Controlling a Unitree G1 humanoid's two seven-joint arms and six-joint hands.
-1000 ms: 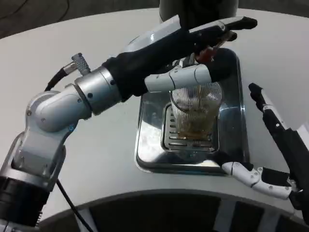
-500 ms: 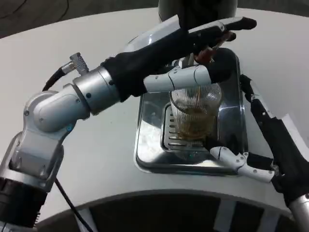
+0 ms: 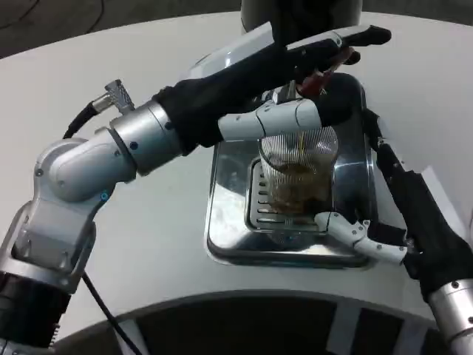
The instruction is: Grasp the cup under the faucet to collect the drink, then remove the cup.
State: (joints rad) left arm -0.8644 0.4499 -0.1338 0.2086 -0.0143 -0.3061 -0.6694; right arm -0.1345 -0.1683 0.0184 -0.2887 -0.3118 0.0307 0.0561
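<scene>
A clear ribbed glass cup stands on the drain grate of a steel drip tray, with brown drink in its lower part. A thin stream falls into it from the faucet above. My left hand reaches over the cup's top, its fingers on the red tap lever, with a white thumb lying across just above the rim. My right hand is open at the cup's right side, fingers spread around it, one white finger near the cup's base. I cannot tell whether it touches the glass.
The dark dispenser body rises behind the tray. The round white table spreads to the left and far right. Its front edge curves just below the tray.
My right hand has moved left and inward from the table's right side toward the cup, still open. The left hand stays on the lever; the drink level has risen slightly.
</scene>
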